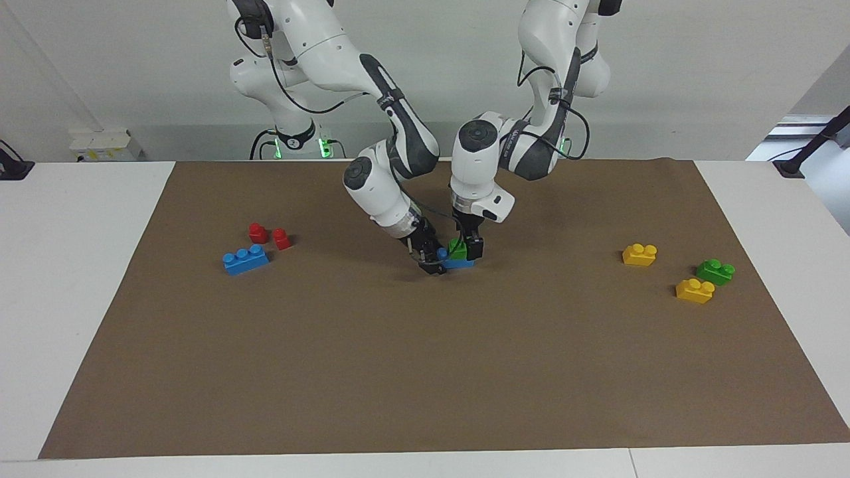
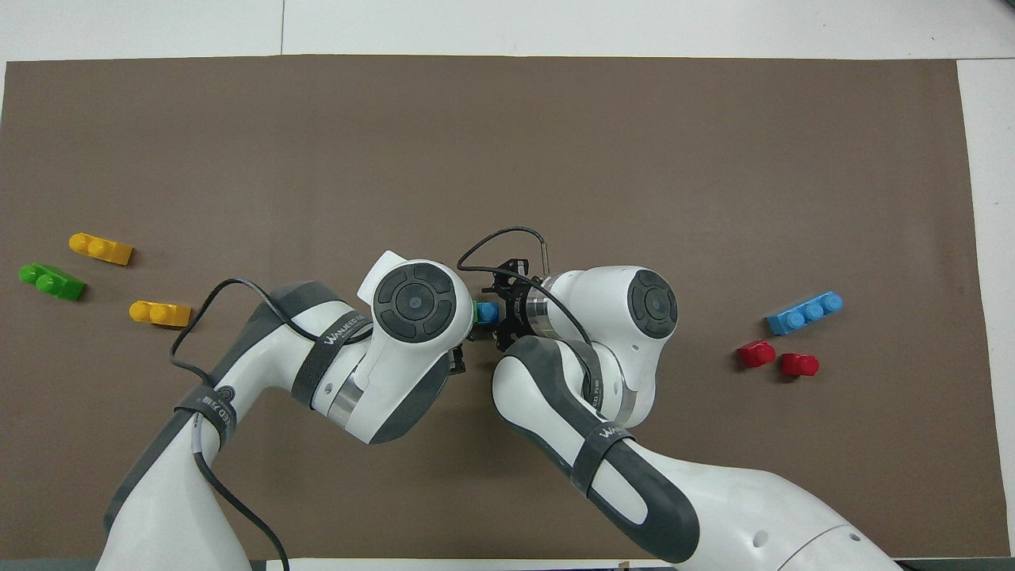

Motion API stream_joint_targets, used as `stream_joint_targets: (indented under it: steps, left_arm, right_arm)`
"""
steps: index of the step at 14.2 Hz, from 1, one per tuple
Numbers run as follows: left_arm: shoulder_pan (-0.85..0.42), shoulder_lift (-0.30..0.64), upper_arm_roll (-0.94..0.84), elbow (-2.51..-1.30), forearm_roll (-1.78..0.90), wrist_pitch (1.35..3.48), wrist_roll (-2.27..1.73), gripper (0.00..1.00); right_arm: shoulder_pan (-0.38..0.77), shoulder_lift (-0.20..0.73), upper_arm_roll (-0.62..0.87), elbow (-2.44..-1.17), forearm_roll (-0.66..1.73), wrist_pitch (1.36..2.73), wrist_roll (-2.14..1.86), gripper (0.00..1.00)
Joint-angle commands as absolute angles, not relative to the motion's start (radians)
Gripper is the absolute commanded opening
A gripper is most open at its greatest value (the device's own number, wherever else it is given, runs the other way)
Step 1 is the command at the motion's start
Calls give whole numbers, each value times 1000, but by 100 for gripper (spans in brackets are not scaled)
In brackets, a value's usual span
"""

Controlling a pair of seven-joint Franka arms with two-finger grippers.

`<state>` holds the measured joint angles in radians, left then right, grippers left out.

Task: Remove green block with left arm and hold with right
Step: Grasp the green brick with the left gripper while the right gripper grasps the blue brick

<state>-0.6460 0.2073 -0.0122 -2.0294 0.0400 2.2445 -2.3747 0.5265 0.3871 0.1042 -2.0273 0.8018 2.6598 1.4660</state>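
Brown mat (image 1: 425,372) covers the table; the landmark is the blue base brick (image 1: 458,263) at mid-mat, and the green block (image 1: 457,249) sits stacked on it, on the end toward the left arm. Left arm (image 1: 524,149) reaches down steeply from its base, wrist nearly vertical, and its gripper (image 1: 466,247) straddles the green block with fingers apart, one black finger (image 1: 475,247) showing at the block's side; no squeeze is evident. Right arm (image 1: 382,186) comes in slanted, forearm tilted toward the base brick, and its gripper (image 1: 428,260) is at the brick's bare end, low by the mat; its fingers appear to be closing about that end, but a firm clamp cannot be told. The overhead view hides most of the stack under both wrists. Judgement on handling: the block looks like light, rigid, smooth plastic, held to the brick only by stud friction; it should be taken on its two flat side walls, below the studs, and pulled straight up while the brick is held down. A tilted pull could drag the whole stack.
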Motion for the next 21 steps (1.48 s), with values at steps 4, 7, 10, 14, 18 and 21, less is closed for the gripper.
stream_joint_targets:
  steps: [4, 7, 10, 14, 18, 21]
  left_arm:
    - [-647, 204, -8, -2036, 61, 2238, -2393, 100]
    - [-647, 202, -8, -2039, 63, 2240, -2388, 100]
    - [-649, 201, -8, -2043, 77, 2243, -2387, 20]
    - [-649, 201, -9, -2043, 77, 2247, -2382, 0]
    - [-647, 192, -9, -2040, 77, 2249, -2384, 0]
    - [-640, 149, -8, -2037, 77, 2226, -2384, 0]
  right_arm:
    - [523, 403, 103, -2019, 831, 2680, 1419, 0]
    - [522, 403, 103, -2020, 831, 2681, 1419, 0]
    - [518, 403, 103, -2020, 831, 2681, 1419, 0]
    - [520, 403, 103, -2020, 831, 2683, 1419, 0]
    - [520, 403, 104, -2020, 831, 2684, 1419, 0]
    - [520, 403, 103, -2020, 831, 2684, 1419, 0]
